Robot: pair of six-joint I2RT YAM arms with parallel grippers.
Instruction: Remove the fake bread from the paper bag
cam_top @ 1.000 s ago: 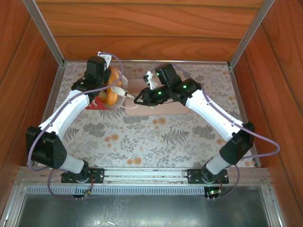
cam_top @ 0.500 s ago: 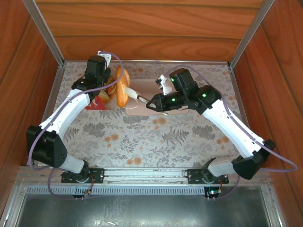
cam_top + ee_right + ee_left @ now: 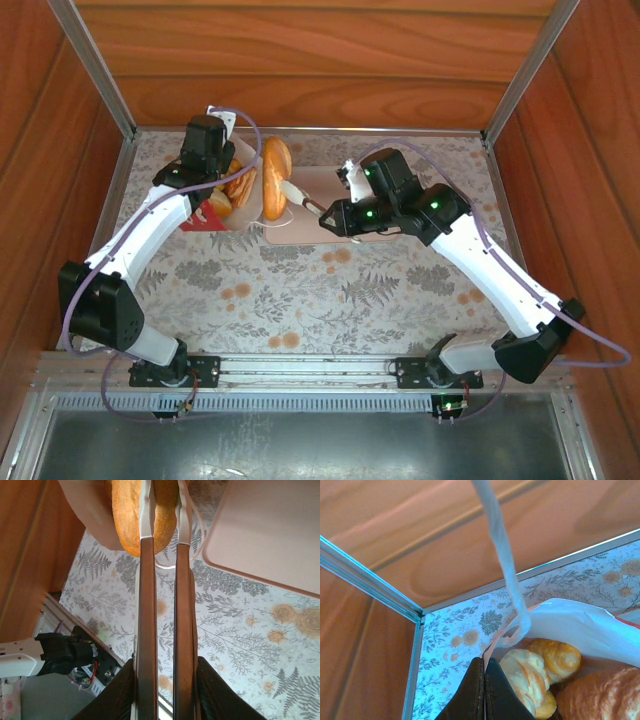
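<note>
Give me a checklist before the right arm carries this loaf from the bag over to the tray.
1. Right gripper's tongs clamped on the oval loaf: ok, both tips press against it.
2. Loaf clear of the paper bag: cannot tell, it hangs close by the mouth.
3. Left gripper steadying the bag: ok, shut at its rim.
4. Landing room on the pink tray: ok, bare surface shows near the loaf.
5. Bag emptied: not ok, pastries lie inside.
</note>
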